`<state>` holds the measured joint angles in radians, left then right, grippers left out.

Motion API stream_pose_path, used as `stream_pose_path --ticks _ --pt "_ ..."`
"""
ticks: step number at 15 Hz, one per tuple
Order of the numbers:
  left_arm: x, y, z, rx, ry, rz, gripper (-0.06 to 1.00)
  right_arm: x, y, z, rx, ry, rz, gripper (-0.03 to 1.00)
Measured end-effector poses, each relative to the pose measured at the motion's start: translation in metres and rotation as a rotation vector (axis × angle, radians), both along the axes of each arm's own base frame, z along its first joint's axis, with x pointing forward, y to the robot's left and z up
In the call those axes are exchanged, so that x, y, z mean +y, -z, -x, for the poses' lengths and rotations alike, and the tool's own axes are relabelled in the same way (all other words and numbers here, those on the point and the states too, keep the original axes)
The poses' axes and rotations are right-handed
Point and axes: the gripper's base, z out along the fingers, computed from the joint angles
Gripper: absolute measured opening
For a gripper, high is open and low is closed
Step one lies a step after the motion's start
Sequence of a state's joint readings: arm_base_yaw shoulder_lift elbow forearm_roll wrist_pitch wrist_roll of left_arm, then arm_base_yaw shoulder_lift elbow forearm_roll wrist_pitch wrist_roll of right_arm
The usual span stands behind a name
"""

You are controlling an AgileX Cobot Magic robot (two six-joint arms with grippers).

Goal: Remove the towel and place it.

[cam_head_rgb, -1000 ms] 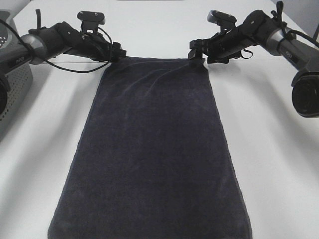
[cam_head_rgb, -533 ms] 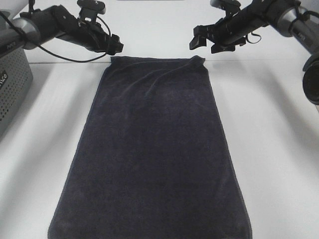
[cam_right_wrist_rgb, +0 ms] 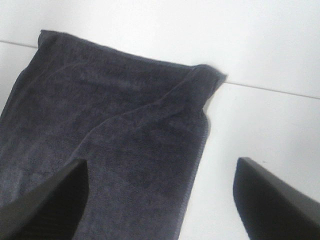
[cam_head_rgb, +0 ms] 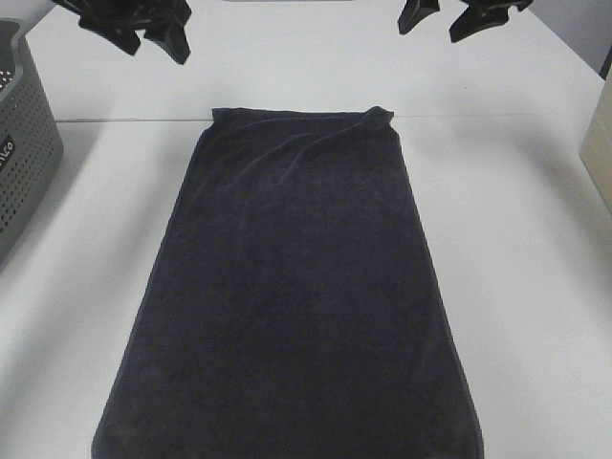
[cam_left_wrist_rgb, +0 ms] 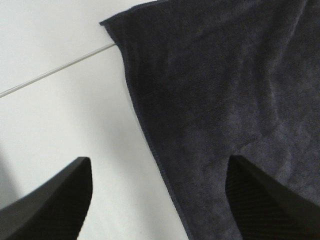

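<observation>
Both arms had lifted away from the towel's far corners. Left end effector [cam_head_rgb: 158,33] and right end effector [cam_head_rgb: 445,14] hung spread and empty at the frame's top edge. Dark towel [cam_head_rgb: 296,287] lay flat on the white tabletop [cam_head_rgb: 535,287], grey basket [cam_head_rgb: 24,153] on its left.

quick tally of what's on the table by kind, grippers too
towel: 1, dark, lying flat
basket: 1, grey, at the table's left edge
left gripper and right gripper: 2, both open, raised above the towel's far corners
pale object at the right edge: 1, mostly cut off, cannot tell what it is
total: 5
</observation>
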<state>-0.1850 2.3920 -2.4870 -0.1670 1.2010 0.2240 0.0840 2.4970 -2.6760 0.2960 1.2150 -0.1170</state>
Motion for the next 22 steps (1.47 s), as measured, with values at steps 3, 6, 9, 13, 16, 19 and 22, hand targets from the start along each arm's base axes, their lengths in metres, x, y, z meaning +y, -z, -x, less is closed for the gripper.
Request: stream_pose_path --ticks 3,6,9,13,16,19,22 --pt "0.069 -0.072 0.018 -0.124 -0.278 -0.028 0.74 -0.010 -0.058 0.024 -0.070 0.096 0.037 0.78" --pt "0.122 -0.112 0.038 -0.193 -0.388 0.042 0.74 -0.017 -0.095 0.059 -0.062 0.142 0.060 0.78" --pt "0.143 -0.135 0.078 -0.169 -0.444 0.038 0.74 -0.024 -0.119 0.120 0.003 0.161 0.073 0.78" --pt "0.154 -0.133 0.173 -0.067 -0.506 -0.046 0.74 -0.033 -0.132 0.226 0.064 0.175 0.074 0.78" --pt "0.140 -0.139 0.275 -0.199 -0.509 -0.026 0.74 -0.041 -0.110 0.322 0.115 0.203 0.065 0.78" --pt "0.128 -0.106 0.377 -0.263 -0.505 -0.039 0.74 -0.053 -0.072 0.426 0.058 0.218 0.083 0.78" --pt "0.121 -0.081 0.431 -0.347 -0.474 -0.057 0.74 -0.060 -0.044 0.481 -0.052 0.226 0.088 0.78"
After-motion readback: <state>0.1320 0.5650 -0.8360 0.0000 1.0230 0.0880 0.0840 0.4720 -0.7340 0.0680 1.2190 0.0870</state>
